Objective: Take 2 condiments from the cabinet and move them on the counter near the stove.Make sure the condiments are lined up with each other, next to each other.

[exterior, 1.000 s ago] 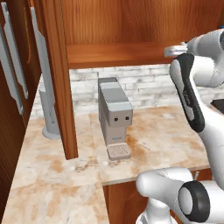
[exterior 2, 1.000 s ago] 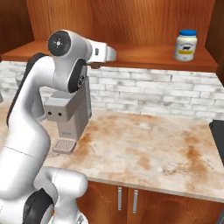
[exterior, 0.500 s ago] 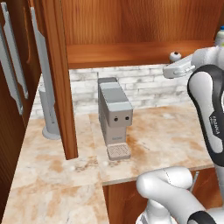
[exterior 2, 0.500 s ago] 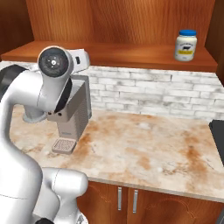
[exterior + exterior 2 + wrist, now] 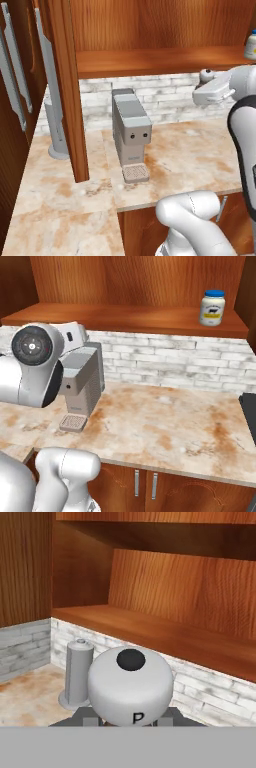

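The small shaker's pale silvery cap (image 5: 131, 687), with a black dot and a "P", faces the hand camera close up. My gripper (image 5: 131, 722) is shut on this shaker, its fingers mostly hidden under the cap. From the left base, the cap (image 5: 206, 75) pokes up at the tip of my gripper (image 5: 202, 86), in the air just below the cabinet shelf (image 5: 150, 60) and above the counter (image 5: 190, 155). The white jar with a blue lid (image 5: 212, 307) stands on the shelf's right part (image 5: 125, 317). A sliver of the stove (image 5: 249, 411) shows at the right edge.
A grey coffee machine (image 5: 131, 132) stands on the counter against the brick wall. A grey upright cylinder (image 5: 56, 130) stands left of the cabinet's wooden side post (image 5: 67, 90). My own arm (image 5: 37, 371) covers the left of the right base view.
The hand with the shaker has come down a little from shelf height, and the arm's upper links have swung lower. The jar and the cameras have not moved.
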{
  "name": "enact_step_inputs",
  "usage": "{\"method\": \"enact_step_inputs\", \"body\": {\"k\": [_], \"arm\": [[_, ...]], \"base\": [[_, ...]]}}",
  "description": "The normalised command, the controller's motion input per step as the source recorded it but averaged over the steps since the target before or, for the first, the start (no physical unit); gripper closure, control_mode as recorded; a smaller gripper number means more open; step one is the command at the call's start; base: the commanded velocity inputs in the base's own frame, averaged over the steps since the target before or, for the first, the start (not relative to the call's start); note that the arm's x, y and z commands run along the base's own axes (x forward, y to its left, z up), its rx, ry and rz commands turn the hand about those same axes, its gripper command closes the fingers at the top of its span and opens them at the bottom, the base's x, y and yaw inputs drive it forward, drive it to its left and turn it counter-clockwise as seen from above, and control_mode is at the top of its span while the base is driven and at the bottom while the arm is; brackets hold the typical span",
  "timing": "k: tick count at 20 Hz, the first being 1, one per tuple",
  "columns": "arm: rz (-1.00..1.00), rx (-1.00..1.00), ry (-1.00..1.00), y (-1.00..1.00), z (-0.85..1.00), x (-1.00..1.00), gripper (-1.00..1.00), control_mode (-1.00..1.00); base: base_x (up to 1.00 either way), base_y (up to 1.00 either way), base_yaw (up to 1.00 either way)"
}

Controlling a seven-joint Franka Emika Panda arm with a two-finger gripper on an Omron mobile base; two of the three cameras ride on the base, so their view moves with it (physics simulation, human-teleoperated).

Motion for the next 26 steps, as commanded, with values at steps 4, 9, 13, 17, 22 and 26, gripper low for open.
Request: {"method": "enact_step_inputs", "body": {"k": [4,9,13,17,22,26], "arm": [[0.00,-0.02,0.00,0.00,-0.02,-0.62,1.00,-1.00],[0.00,0.00,0.00,0.00,-0.11,-0.50,1.00,-1.00],[0.00,0.00,0.00,0.00,-0.17,-0.54,1.00,-1.00],[0.00,0.00,0.00,0.00,-0.11,-0.41,1.00,-1.00],[0.00,0.00,0.00,0.00,-0.06,-0.09,1.00,-1.00],[0.00,0.00,0.01,0.00,-0.01,0.00,1.00,1.00]], "base": [[0.00,0.00,0.00],[0.00,0.00,0.00],[0.00,0.00,0.00],[0.00,0.00,0.00],[0.00,0.00,0.00],[0.00,0.00,0.00]]}}
